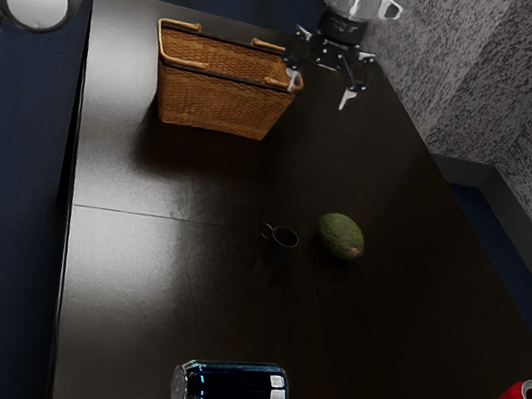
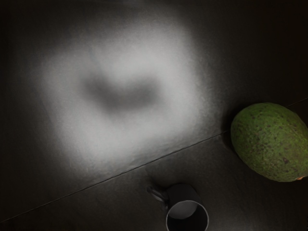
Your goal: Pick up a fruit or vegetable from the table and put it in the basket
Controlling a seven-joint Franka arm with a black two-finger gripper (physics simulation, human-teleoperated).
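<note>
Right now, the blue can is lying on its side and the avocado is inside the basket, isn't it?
Not quite: the avocado isn't inside the basket. The exterior view shows it on the table, beside the small dark mug. The blue can is lying on its side, just as you said.

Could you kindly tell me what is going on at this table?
The robot arm is not handling anything right now: its end effector hangs open and empty above the table. The avocado lies on the tabletop near a small dark mug, so it has not been put in the wicker basket. A blue can lies on its side farther off.
</note>
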